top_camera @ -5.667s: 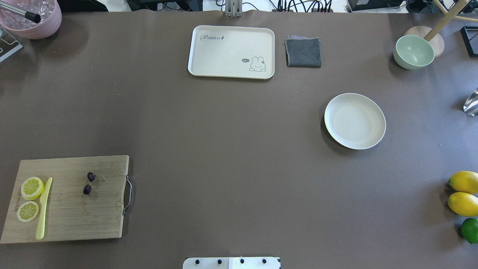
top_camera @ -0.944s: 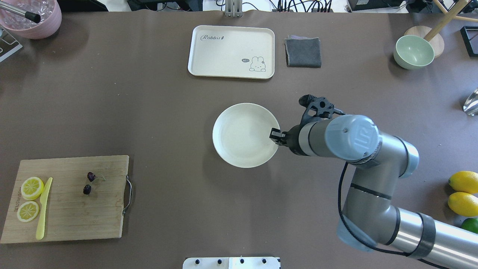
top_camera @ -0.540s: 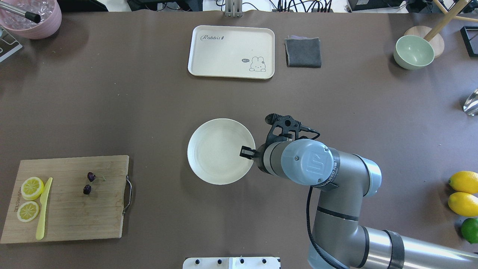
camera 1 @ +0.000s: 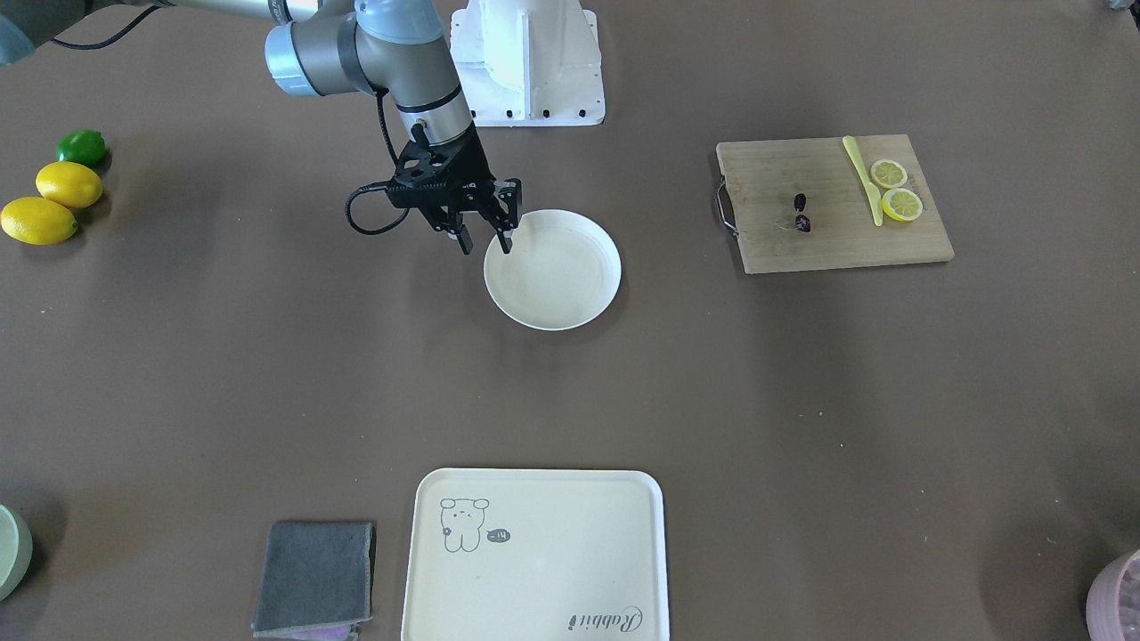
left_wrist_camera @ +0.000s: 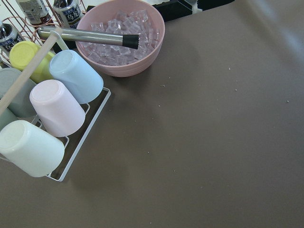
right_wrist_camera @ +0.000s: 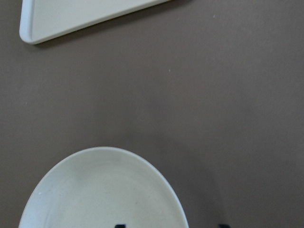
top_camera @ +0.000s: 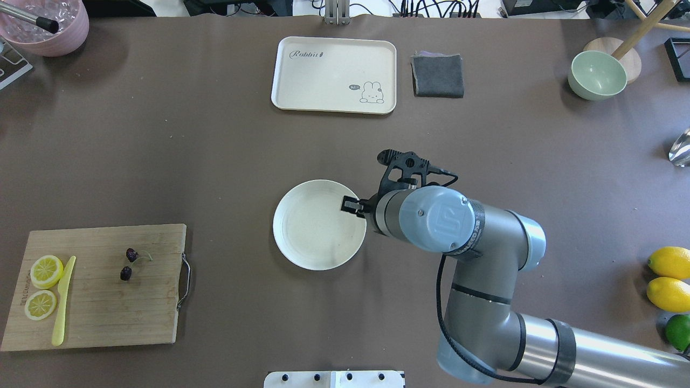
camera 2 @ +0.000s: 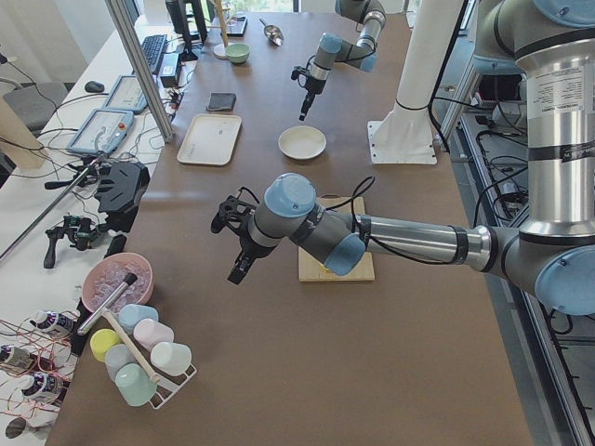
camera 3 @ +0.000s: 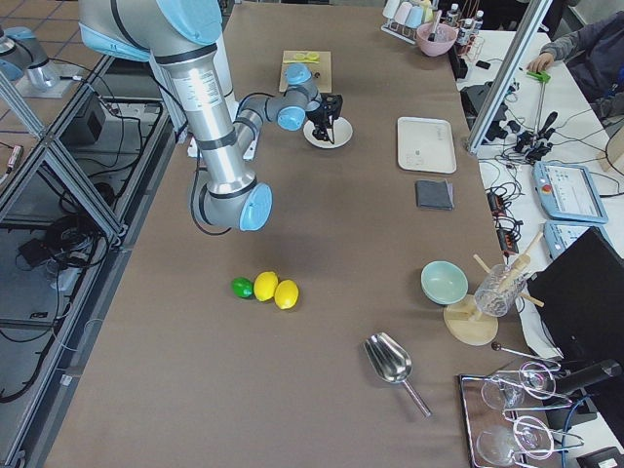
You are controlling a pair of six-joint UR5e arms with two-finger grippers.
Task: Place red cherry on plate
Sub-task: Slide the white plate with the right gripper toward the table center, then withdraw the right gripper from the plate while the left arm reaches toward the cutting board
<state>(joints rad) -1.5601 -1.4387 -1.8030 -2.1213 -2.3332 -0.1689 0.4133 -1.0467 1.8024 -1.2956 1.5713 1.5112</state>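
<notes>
The red cherry, two tiny dark fruits on a thin stem, lies on the wooden cutting board at the near left, also seen as the cherry in the front view. The round cream plate rests on the table's middle, bare inside. My right gripper hangs open just over the plate's right rim with nothing between its fingers. My left gripper shows only in the left side view, empty above bare table, so I cannot tell whether it is open or closed.
Lemon slices and a yellow knife share the board. A cream rabbit tray and grey cloth sit at the far edge, a green bowl far right, lemons near right, a pink ice bowl far left.
The plate went from the right side to the table's middle with my right gripper at its rim. In the last half second the gripper shifted slightly towards the far side; the plate barely moved.
</notes>
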